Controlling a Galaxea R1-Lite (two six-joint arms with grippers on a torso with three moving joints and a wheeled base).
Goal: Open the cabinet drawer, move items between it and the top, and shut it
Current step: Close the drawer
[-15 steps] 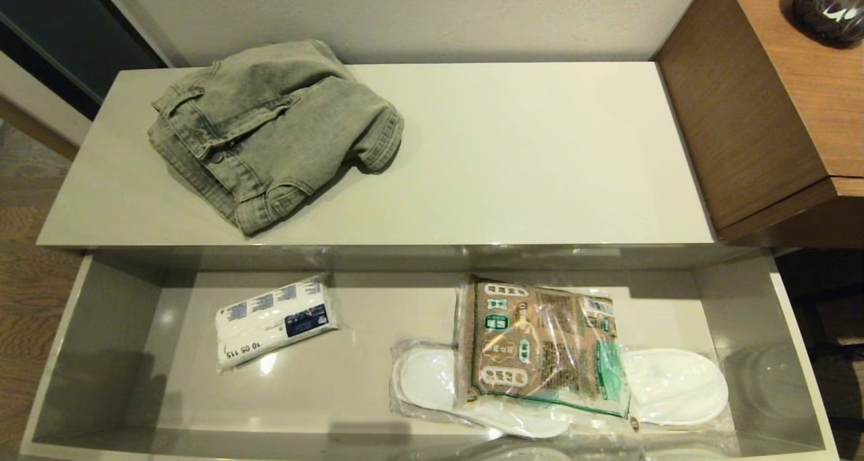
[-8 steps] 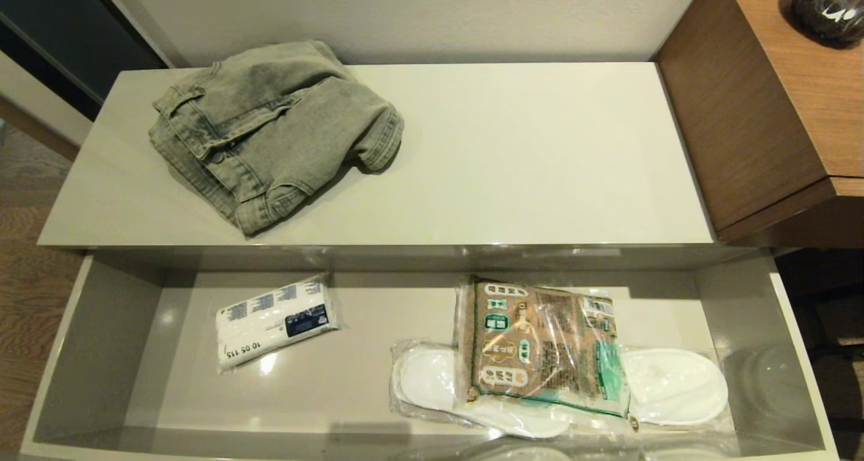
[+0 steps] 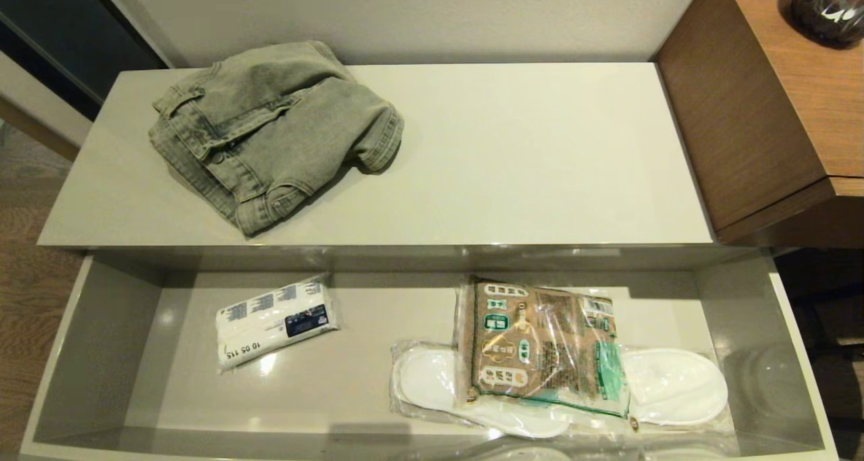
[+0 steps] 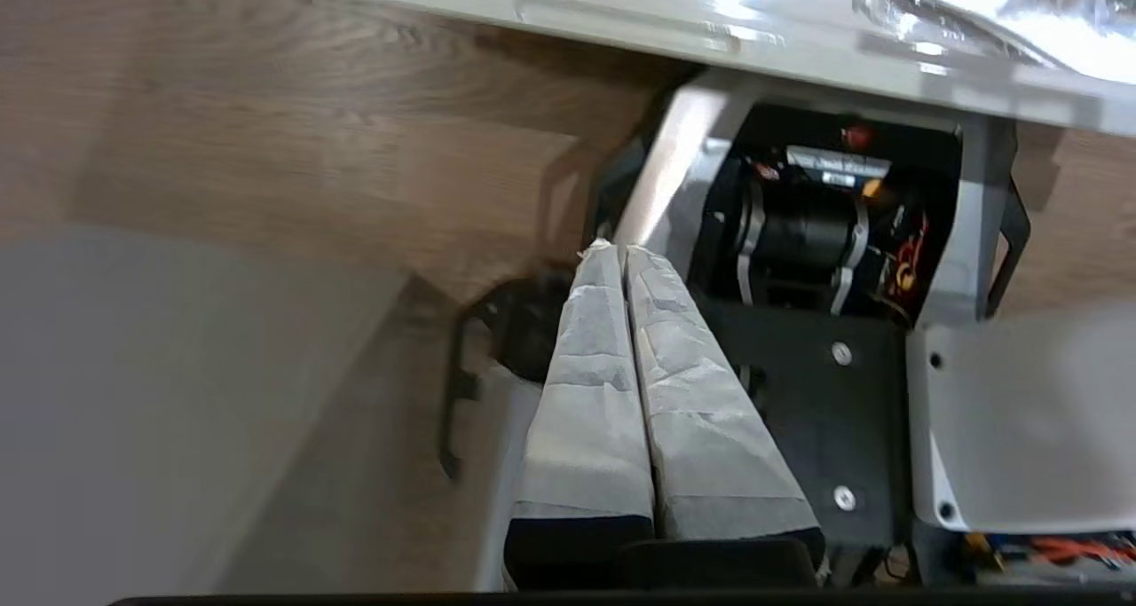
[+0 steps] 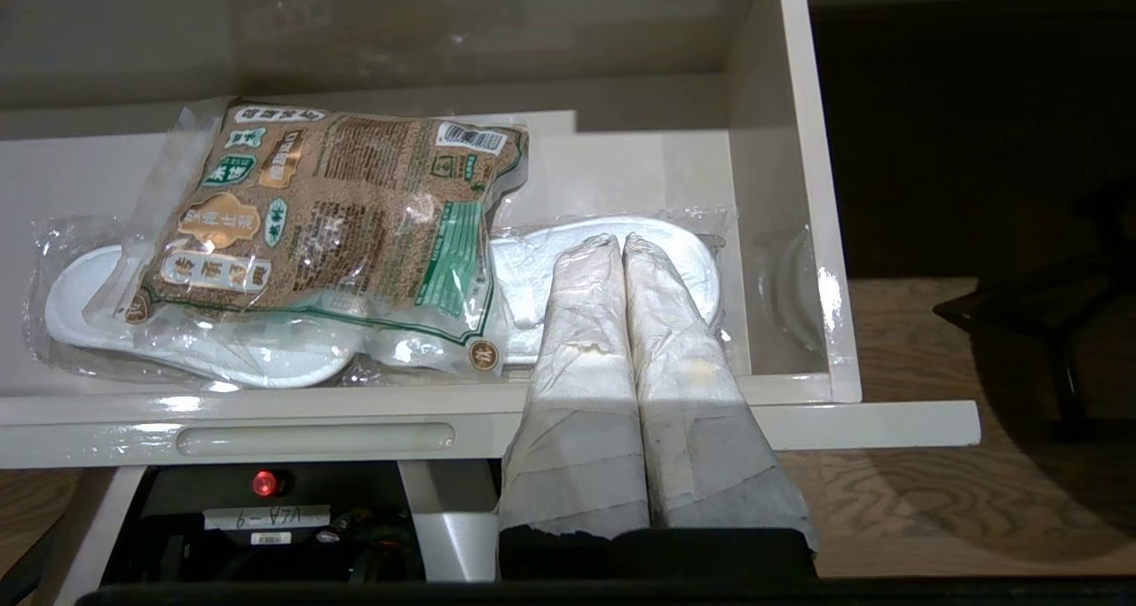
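The wide grey-beige drawer (image 3: 101,353) stands pulled out below the cabinet top (image 3: 526,157). Folded grey jeans (image 3: 273,130) lie on the top's left part. A clear packet with brown contents and green-white labels (image 3: 540,346) (image 5: 337,207) rests inside the drawer at the right, lying over wrapped slippers. Neither gripper shows in the head view. My right gripper (image 5: 621,242) is shut and empty, hovering in front of the drawer's front panel (image 5: 311,433), right of the packet. My left gripper (image 4: 614,251) is shut and empty, low over the robot base, under the drawer front (image 4: 621,34).
White slippers in clear plastic (image 3: 675,387) (image 5: 532,278) lie under the packet. A small white pack with a dark label (image 3: 273,322) sits in the drawer's left half. A brown wood-grain desk (image 3: 776,103) with a dark vase (image 3: 830,5) rises at the right.
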